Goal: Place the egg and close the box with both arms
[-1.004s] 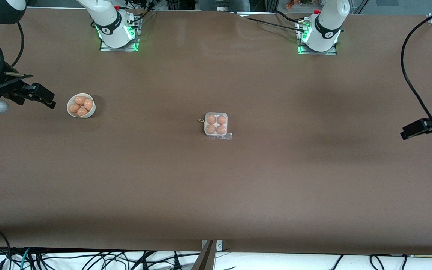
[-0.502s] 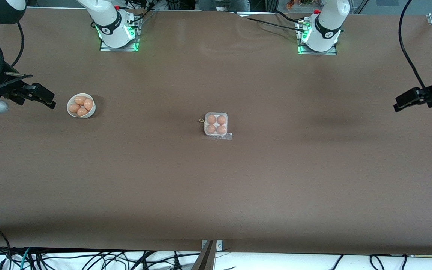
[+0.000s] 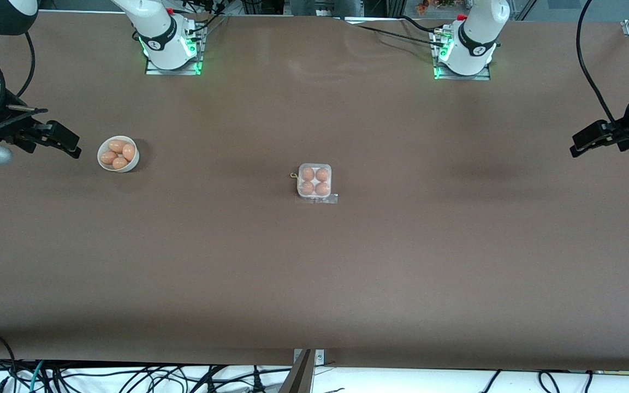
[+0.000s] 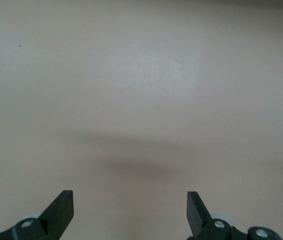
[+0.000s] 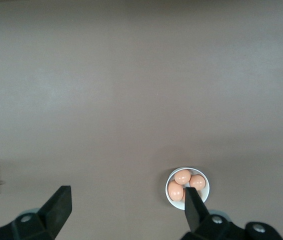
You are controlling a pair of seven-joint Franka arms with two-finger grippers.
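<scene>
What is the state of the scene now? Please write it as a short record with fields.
box: box at the table's middle, four eggs inside, clear lid looks shut
bowl: white bowl toward the right arm's end, four eggs in it
left tool: left gripper open, empty, up in the air over bare table at the left arm's end
right tool: right gripper open, empty, in the air beside the bowl
contact: neither tool touches anything
</scene>
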